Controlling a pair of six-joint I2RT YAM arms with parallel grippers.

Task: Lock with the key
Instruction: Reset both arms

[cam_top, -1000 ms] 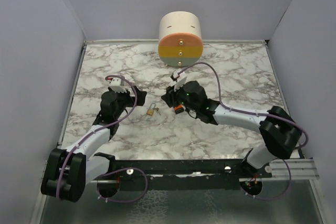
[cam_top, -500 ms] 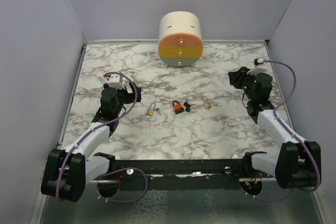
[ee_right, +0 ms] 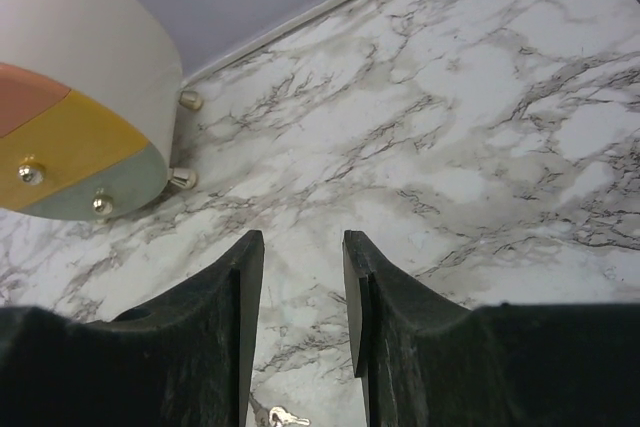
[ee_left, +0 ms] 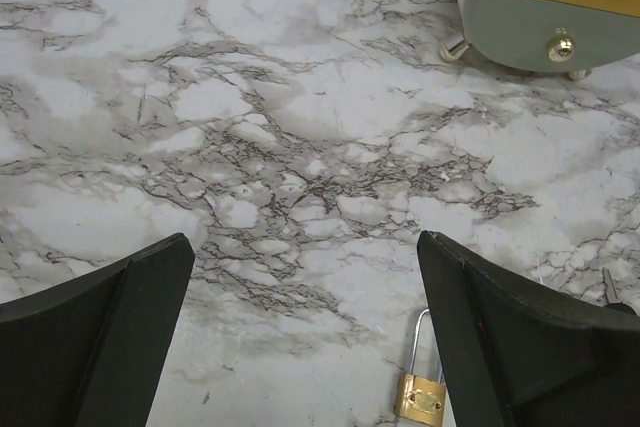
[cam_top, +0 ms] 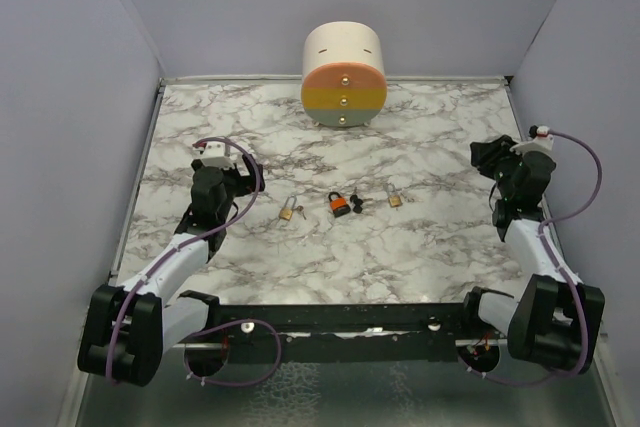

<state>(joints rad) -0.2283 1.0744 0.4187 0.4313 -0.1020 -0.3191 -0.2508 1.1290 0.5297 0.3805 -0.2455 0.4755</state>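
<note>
My left hand [cam_top: 243, 178] hovered over the table [cam_top: 440, 247] with its fingers [ee_left: 100, 337] spread wide and nothing between them. A small brass padlock [cam_top: 288, 210] lay a little nearer the front edge than it and to its right, close to the right finger in the wrist view. Beyond that, farther to the right of this hand, sat the orange padlock [cam_top: 338, 203], and the key [cam_top: 360, 205] lay flat on the table just past it, held by neither hand. My right hand [cam_top: 487, 153] hung well off to the key's right, near the table's side edge. Only a narrow gap showed between its fingers [ee_right: 225, 332], and it gripped nothing. A second brass padlock [cam_top: 396, 201] rested between the key and this hand. The round cabinet [cam_top: 344, 72] with its coloured drawers stood ahead of both hands at the far edge.
</note>
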